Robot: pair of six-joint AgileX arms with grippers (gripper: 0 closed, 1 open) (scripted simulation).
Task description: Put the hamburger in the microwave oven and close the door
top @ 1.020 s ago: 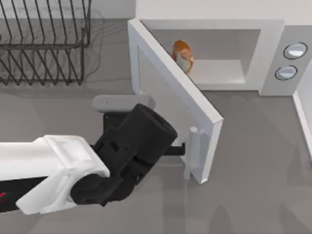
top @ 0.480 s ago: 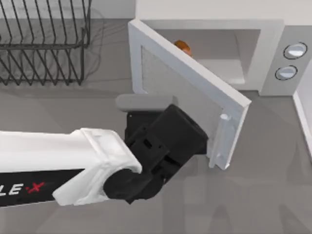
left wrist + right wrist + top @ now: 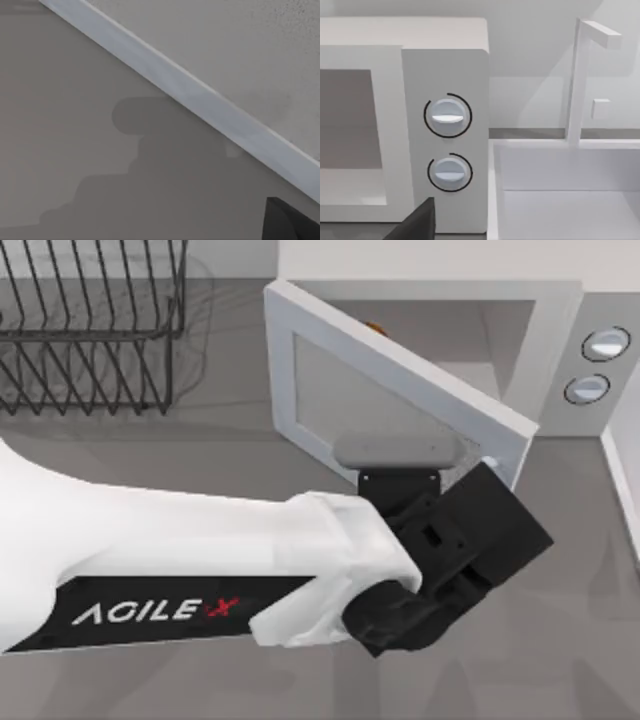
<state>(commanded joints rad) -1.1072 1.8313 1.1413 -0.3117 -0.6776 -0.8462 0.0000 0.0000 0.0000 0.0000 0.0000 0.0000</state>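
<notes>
The microwave oven (image 3: 560, 315) stands at the back right, its two round knobs (image 3: 447, 116) on the side panel. Its door (image 3: 350, 390) is hinged at the left and stands at a slant, about half shut across the cavity. Just a sliver of the orange-brown hamburger (image 3: 376, 328) peeks over the door's top edge, inside the cavity. My left arm reaches across the table, and its black gripper (image 3: 490, 510) is pressed against the door's outer face near the free edge. The left wrist view looks at the door's face (image 3: 225, 45) and lower edge from close up.
A black wire dish rack (image 3: 90, 330) stands at the back left. A white basin (image 3: 560, 200) with a thin white upright sits right of the microwave. A dark shape (image 3: 417, 225) pokes into the right wrist view; I cannot tell what it is.
My left arm has swept to the right, pushing the door's free edge toward the microwave. The door has swung further shut and now hides nearly all of the hamburger.
</notes>
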